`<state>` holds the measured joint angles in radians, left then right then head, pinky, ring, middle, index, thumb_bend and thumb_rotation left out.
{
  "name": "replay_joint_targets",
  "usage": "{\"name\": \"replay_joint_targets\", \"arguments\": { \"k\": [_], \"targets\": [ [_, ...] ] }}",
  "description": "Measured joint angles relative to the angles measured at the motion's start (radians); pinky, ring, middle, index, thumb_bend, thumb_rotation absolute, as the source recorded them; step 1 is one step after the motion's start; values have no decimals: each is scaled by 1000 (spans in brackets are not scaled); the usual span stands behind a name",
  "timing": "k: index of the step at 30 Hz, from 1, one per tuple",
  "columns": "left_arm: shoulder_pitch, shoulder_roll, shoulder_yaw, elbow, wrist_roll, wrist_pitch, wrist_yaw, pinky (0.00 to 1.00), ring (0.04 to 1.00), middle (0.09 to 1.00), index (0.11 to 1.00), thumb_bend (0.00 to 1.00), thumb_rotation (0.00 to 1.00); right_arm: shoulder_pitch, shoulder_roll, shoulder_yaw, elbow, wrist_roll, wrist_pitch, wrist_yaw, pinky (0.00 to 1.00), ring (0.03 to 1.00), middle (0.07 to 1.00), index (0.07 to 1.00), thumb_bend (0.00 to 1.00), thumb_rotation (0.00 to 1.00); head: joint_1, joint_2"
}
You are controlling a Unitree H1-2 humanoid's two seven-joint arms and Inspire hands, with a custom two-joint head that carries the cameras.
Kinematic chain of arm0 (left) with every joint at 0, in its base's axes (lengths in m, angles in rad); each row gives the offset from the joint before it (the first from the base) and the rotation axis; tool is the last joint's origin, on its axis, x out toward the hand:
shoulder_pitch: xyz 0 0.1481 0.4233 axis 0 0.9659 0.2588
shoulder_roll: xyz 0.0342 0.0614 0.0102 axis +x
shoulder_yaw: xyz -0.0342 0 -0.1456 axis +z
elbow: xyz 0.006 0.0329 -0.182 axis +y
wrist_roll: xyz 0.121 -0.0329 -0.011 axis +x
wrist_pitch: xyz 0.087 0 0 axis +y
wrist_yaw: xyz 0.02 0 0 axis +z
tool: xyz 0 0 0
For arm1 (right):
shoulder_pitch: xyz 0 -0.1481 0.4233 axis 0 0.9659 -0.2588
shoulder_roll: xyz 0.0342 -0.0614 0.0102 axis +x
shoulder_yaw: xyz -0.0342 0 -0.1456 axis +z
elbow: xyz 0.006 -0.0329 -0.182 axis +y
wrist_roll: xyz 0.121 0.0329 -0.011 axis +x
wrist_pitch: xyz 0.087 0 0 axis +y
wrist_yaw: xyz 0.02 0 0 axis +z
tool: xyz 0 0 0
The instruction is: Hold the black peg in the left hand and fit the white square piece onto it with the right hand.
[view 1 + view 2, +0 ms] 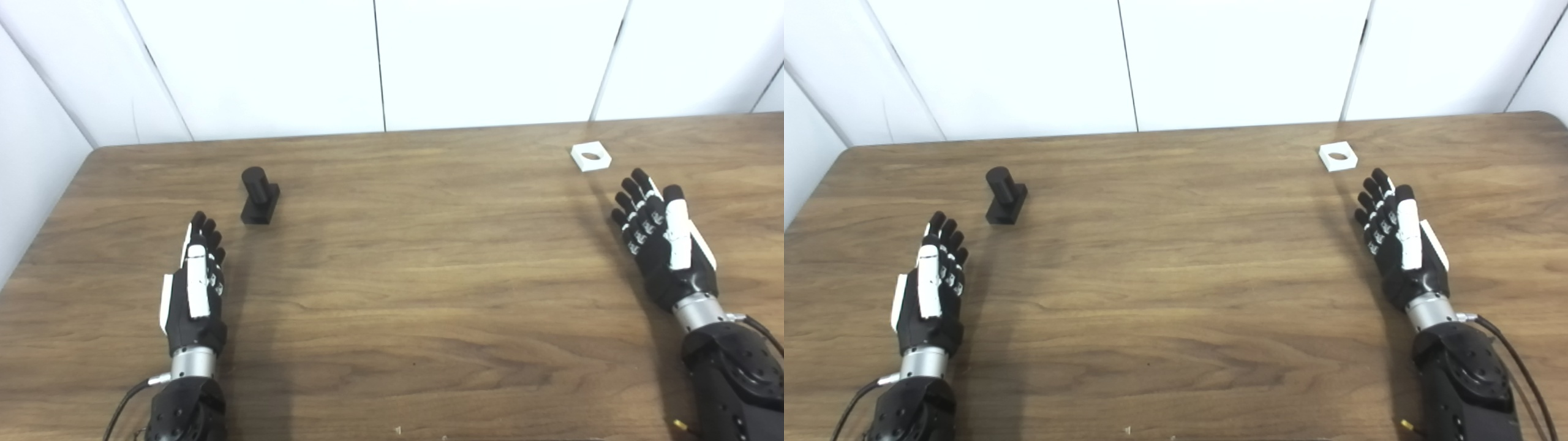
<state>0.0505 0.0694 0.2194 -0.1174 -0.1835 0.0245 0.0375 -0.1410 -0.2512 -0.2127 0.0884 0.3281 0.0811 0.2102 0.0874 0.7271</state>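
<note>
Both hands empty, fingers spread. My left hand (196,288) sits near the black peg (260,197), which stands on the tabletop (392,275) far-left, just ahead of it. My right hand (664,245) is near the white square piece (591,155), lying flat far-right. Peg: round post upright, long axis vertical, on a block base that runs toward me. Both look rigid, light plastic, probably slick. I'd grip the base, leaving the post free; pinch the square by its edges, hole facing up.
</note>
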Motion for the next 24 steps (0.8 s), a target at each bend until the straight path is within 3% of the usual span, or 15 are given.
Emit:
{"name": "replay_joint_targets", "arguments": {
  "k": [5, 7, 12, 15, 16, 17, 24],
  "targets": [
    [1, 2, 0, -27, 2, 34, 6, 1000, 1000, 1000, 1000, 584, 816, -3, -2, 2, 5, 0, -3, 1, 1000, 1000, 1000, 1000, 562, 1000, 5, -5],
    [1, 6, -6, -37, 33, 43, 9, 1000, 1000, 1000, 1000, 582, 793, -5, -3, 3, 9, 0, -4, 2, 1000, 1000, 1000, 1000, 564, 1000, 9, -6],
    [-4, 39, -57, -68, 258, 92, 57, 1000, 1000, 1000, 986, 541, 753, -9, -3, 3, 14, -1, -7, 2, 1000, 1000, 1000, 1000, 563, 1000, 11, -9],
    [-4, 67, -102, -68, 437, 132, 89, 1000, 1000, 1000, 968, 552, 665, -9, -3, 3, 14, -2, -7, 2, 1000, 1000, 1000, 1000, 553, 1000, 11, -12],
    [-4, 73, -115, -69, 491, 146, 96, 1000, 1000, 1000, 958, 571, 579, -9, -3, 3, 15, -2, -8, 2, 1000, 1000, 1000, 1000, 561, 1000, 9, -9],
    [-5, 78, -127, -71, 543, 159, 110, 1000, 1000, 1000, 955, 584, 557, -10, -3, 3, 16, -2, -8, 2, 1000, 1000, 1000, 1000, 556, 1000, 9, -9],
    [-55, 90, -192, -93, 857, 266, 161, 1000, 1000, 1000, 897, 690, 490, -10, -4, 8, 17, -8, -11, 2, 1000, 1000, 1000, 1000, 560, 1000, 11, -20]
  ]
}}
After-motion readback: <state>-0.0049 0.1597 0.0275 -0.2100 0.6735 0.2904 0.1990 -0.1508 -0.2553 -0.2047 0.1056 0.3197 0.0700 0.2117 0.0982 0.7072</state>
